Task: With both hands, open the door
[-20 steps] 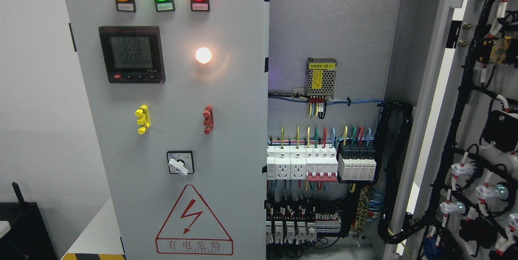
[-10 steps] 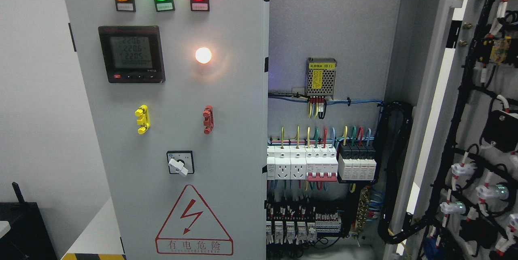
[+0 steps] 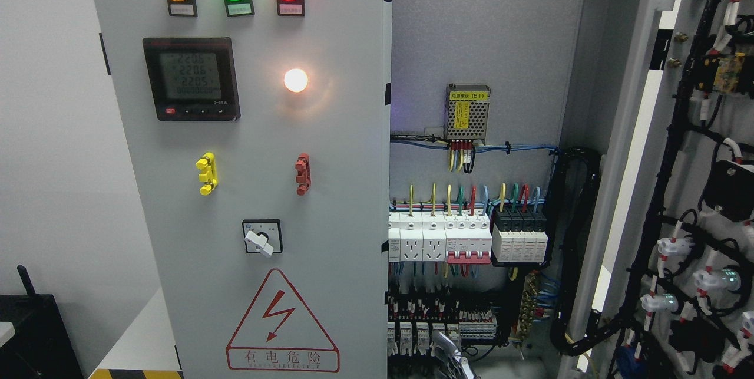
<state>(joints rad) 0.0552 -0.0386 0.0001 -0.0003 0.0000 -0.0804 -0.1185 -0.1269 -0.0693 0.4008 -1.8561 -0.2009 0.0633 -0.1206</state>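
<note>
A hand (image 3: 450, 355) pokes up at the bottom edge below the breakers (image 3: 439, 241); its side cannot be told, but it is open. The left door (image 3: 247, 190) stands closed, while the right door (image 3: 695, 190) hangs swung wide, wiring (image 3: 665, 202) exposed.

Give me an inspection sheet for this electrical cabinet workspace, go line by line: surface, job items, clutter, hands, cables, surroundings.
Surface: no table; the work face is a grey cabinet.
Job's things: left door shut, carrying four lit lamps, a meter, a rotary switch and a warning triangle; right door swung open.
Clutter: nothing seen.
Hands: one metallic hand rises at the bottom edge near the middle; which arm it belongs to is unclear, and it touches neither door.
Cables: coloured wires feed the breakers; a black cable bundle loops to the open door.
Surroundings: white wall on the left, dark equipment at lower left.
</note>
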